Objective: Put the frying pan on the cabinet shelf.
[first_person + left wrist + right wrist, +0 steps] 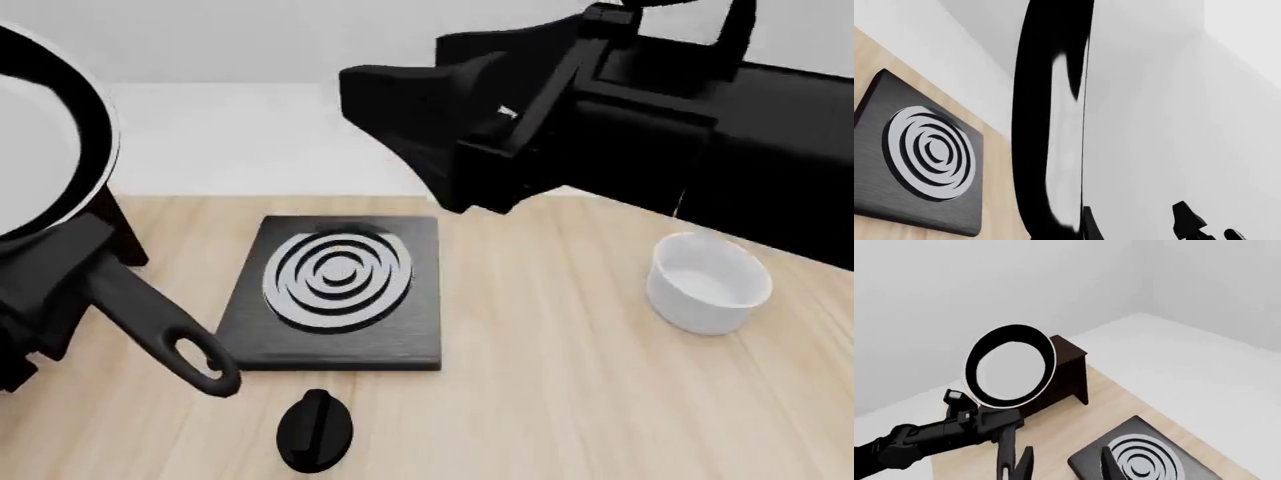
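The frying pan (pixel 34 140) is in the air at the far left, tipped up on its edge with its pale inside facing right. Its long handle slopes down to the loop (pixel 200 365). My left gripper (pixel 60 285) is shut on the handle just below the pan. In the right wrist view the pan (pixel 1011 365) hangs in front of the dark cabinet (pixel 1067 370), level with its top. In the front view only a dark corner of the cabinet (pixel 120 228) shows behind the pan. My right gripper (pixel 1066 467) is open and empty, well apart from the pan.
The black stove plate with silver rings (pixel 340 285) lies mid-table. A black knob (pixel 316 430) lies at the front edge. A white bowl (pixel 707 283) stands on the right. My right arm (pixel 574 110) fills the upper right of the front view.
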You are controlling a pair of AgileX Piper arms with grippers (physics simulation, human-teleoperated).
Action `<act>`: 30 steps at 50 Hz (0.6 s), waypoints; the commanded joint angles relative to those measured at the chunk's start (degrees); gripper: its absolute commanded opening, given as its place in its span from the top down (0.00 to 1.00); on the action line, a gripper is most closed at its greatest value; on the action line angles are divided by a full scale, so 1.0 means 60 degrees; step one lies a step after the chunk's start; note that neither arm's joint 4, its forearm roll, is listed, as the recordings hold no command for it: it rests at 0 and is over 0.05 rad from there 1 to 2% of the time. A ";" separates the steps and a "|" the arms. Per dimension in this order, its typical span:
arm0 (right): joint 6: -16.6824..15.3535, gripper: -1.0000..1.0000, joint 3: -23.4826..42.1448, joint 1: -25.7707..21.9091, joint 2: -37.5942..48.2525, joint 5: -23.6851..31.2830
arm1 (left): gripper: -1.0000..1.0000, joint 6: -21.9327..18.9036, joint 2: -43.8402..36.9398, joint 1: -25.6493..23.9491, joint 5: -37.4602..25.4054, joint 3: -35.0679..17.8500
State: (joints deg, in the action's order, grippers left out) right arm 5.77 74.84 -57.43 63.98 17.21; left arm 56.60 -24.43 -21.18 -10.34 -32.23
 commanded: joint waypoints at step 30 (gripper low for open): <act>0.1178 0.00 -0.3602 0.5079 -0.6713 0.2701 | 1.00 -0.0445 -0.0085 0.1618 -0.0011 -0.0472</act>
State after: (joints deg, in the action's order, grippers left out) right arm 11.90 55.82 -32.25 31.36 28.92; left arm 55.96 -24.39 -13.72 -11.04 -33.65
